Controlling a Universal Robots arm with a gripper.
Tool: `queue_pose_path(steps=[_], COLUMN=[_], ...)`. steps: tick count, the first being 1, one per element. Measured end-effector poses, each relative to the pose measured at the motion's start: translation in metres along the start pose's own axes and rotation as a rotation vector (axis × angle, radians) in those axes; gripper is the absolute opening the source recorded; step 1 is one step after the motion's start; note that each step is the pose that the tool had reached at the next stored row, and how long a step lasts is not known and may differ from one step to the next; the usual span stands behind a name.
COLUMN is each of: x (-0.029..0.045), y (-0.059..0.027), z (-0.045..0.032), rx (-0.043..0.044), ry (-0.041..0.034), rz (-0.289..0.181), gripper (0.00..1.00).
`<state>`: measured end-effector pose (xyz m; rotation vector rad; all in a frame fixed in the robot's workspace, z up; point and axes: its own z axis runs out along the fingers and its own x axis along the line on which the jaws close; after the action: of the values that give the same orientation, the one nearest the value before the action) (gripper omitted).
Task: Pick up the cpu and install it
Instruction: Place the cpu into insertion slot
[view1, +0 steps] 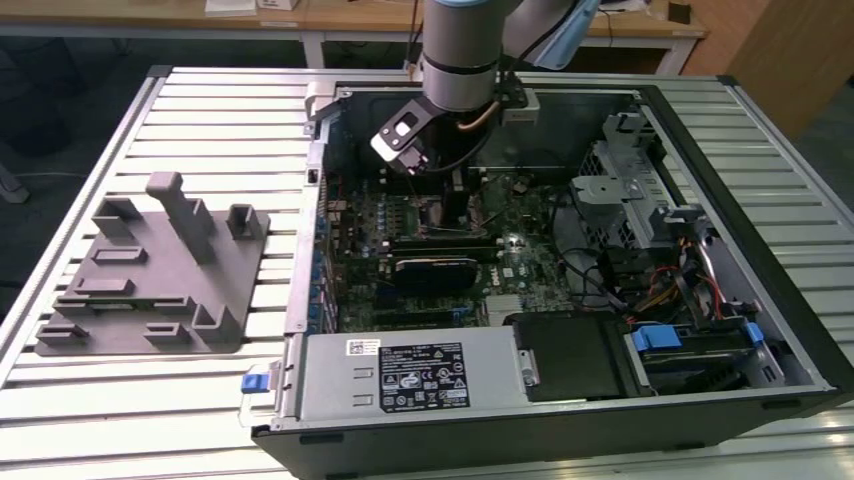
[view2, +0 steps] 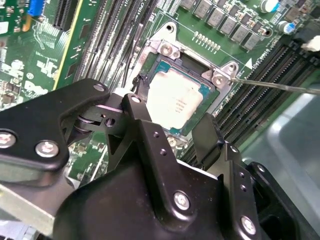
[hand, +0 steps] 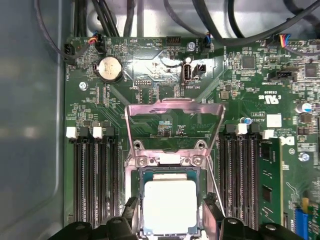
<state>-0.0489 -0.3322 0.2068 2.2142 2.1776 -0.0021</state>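
**Gripper** – black two-fingered gripper (hand: 170, 219) on the grey Universal Robots arm (view1: 461, 55), lowered into the open black desktop computer case (view1: 561, 425). The jaws are spread slightly wider than the chip and grip nothing. In both wrist views one finger (view2: 136, 107) stands at each of two opposite edges of the chip, with a sliver of socket showing between finger and chip.

**Cpu** – small flat square chip with a silvery-grey metal top plate (hand: 169, 206), lying level inside the square black-framed socket (hand: 141, 200), directly between the fingertips. The second wrist view shows it the same way (view2: 176, 99), seated within the frame.

**Load plate** – bare-metal hinged frame (hand: 174, 106), raised and open, just beyond the fingertips at the far side of the socket.

**Retention lever** – thin steel rod (view2: 280, 86), swung out to one side of the gripper.

**Motherboard** – green circuit board (hand: 150, 55) beneath the gripper, carrying:
- a round silver coin-cell battery (hand: 109, 68), well past the load plate
- black memory slots (hand: 95, 180) on both sides of the fingers
- one green memory module (hand: 270, 185) standing in a slot further out

**Holder block** – grey plastic block with upright posts (view1: 147, 270), well apart from the gripper, outside the case on the slatted metal table (view1: 134, 400).
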Motion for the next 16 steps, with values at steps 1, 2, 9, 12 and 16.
queue_pose_path(steps=[1, 2, 9, 12, 16], x=[0.0000, -0.0001, -0.0001, -0.0001, -0.0001], y=[0.0000, 0.0001, 0.0001, 0.0001, 0.0001], z=[-0.0016, -0.0028, -0.0050, -0.0051, -0.0052], rx=[0.0000, 0.0000, -0.0002, -0.0001, 0.0000], ry=[0.0000, 0.0000, 0.0002, 0.0001, 0.0000], rz=[0.000, 0.000, 0.000, 0.000, 0.000], gripper=[0.62, 0.62, 0.62, 0.62, 0.48])
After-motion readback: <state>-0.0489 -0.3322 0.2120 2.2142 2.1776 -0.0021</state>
